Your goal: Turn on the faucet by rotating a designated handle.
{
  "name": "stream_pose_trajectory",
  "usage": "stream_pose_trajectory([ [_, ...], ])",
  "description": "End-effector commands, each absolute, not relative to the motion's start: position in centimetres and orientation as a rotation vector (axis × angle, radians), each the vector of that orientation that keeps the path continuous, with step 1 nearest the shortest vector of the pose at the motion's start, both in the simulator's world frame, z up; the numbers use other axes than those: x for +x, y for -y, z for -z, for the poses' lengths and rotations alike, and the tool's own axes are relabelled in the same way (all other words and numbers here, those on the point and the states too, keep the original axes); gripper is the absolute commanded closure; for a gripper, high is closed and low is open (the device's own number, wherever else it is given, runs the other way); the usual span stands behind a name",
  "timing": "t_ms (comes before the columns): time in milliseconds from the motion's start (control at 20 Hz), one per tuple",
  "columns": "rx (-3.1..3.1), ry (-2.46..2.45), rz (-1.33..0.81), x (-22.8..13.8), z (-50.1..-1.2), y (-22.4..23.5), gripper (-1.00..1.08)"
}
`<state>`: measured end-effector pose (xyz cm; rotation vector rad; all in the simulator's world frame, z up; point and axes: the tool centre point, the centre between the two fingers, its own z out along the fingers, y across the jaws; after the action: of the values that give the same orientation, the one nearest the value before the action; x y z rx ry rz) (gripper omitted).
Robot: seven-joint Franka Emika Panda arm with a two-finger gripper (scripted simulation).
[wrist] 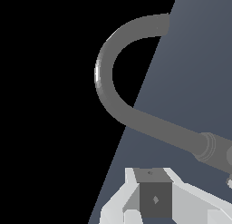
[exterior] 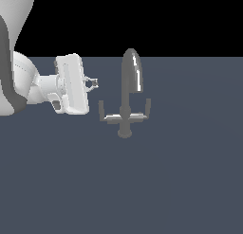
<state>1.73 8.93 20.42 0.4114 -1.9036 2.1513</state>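
On the dark grey floor (exterior: 180, 181), mid-scene: the faucet (exterior: 126, 98), smooth grey metal, arched spout, thin stem, round base. Branching toward the exterior view's left, the handle (exterior: 105, 114), a slim L-shaped lever with upturned tip. Likely rigid, slick and pivoting with little resistance; best pushed or hooked near the upturned tip for leverage. Just beside it and slightly higher, apart from it, the white gripper (exterior: 95, 82), fingers close together, nothing between them. The spout's curve, the stem and part of the body seen from the wrist.
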Motion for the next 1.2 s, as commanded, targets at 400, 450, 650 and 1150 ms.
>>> stream_pose_trajectory([
  [400, 0.664, 1.742, -1.946, 1.9, -14.4, -7.6, 1.08],
  [450, 0.677, 1.733, -1.933, 1.9, -14.0, -7.5, 1.08],
  [650, 0.714, 1.708, -1.898, 1.8, -13.1, -7.3, 1.08],
  [1150, 0.738, 1.694, -1.886, 2.1, -12.9, -7.3, 1.08],
])
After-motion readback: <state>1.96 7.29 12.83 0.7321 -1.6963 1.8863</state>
